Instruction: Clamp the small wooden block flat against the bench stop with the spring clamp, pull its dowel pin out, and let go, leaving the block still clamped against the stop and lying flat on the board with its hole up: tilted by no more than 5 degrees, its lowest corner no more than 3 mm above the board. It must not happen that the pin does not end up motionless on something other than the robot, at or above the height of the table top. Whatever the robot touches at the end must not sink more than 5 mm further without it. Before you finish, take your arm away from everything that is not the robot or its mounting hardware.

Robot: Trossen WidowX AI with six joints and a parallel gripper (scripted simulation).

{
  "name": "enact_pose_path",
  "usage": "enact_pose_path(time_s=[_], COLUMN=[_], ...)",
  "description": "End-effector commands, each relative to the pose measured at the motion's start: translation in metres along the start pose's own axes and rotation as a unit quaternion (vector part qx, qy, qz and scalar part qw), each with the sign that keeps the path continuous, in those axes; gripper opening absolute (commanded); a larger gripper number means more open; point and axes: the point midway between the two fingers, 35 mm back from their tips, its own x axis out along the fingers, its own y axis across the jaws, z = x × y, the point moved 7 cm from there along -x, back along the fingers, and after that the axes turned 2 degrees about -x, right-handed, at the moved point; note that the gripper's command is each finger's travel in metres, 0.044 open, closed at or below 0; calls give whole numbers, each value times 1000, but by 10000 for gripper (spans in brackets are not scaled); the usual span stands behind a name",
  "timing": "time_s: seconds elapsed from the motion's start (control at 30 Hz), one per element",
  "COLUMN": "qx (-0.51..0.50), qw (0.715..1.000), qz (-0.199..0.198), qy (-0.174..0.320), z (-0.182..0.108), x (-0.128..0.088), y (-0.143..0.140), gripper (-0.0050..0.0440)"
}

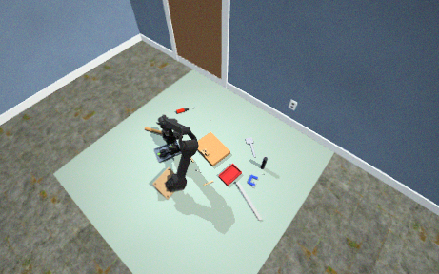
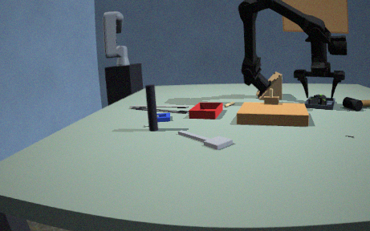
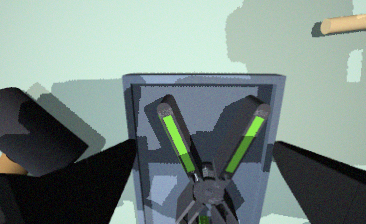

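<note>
The spring clamp [image 3: 209, 150] [image 2: 319, 98] [image 1: 160, 155], with green-lined handles, lies in a small grey-blue tray [image 3: 204, 80] [image 2: 327, 106]. My gripper [image 3: 204, 146] [image 2: 319, 91] [image 1: 169, 151] is open and empty, just above the clamp, with one finger on either side of the tray. The small wooden block [image 2: 271, 101] [image 1: 205, 152] sits on the tan board [image 2: 272, 114] [image 1: 215, 145], left of the tray in the exterior view. Its dowel pin [image 2: 271, 93] stands upright in it. I cannot make out the bench stop.
A mallet [image 2: 352, 103] [image 3: 34, 130] lies right next to the tray. A loose dowel [image 3: 351, 22] lies beyond it. A red tray [image 2: 205, 110], a blue piece [image 2: 163, 116], a black cylinder [image 2: 152, 107] and a grey flat tool [image 2: 208, 139] lie past the board. A wooden piece [image 2: 276, 84] stands by the arm's base.
</note>
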Motion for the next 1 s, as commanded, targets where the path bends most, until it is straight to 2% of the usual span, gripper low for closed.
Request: enact_pose_path(time_s=[0.0, 0.8, 0.97], qx=[-4, -4, -2], qw=[1000, 1000, 1000], qz=[-10, -10, -7], qy=[1, 1, 2], z=[-1, -1, -1], x=[11, 11, 9], y=[-3, -3, -2], gripper=[440, 440, 390])
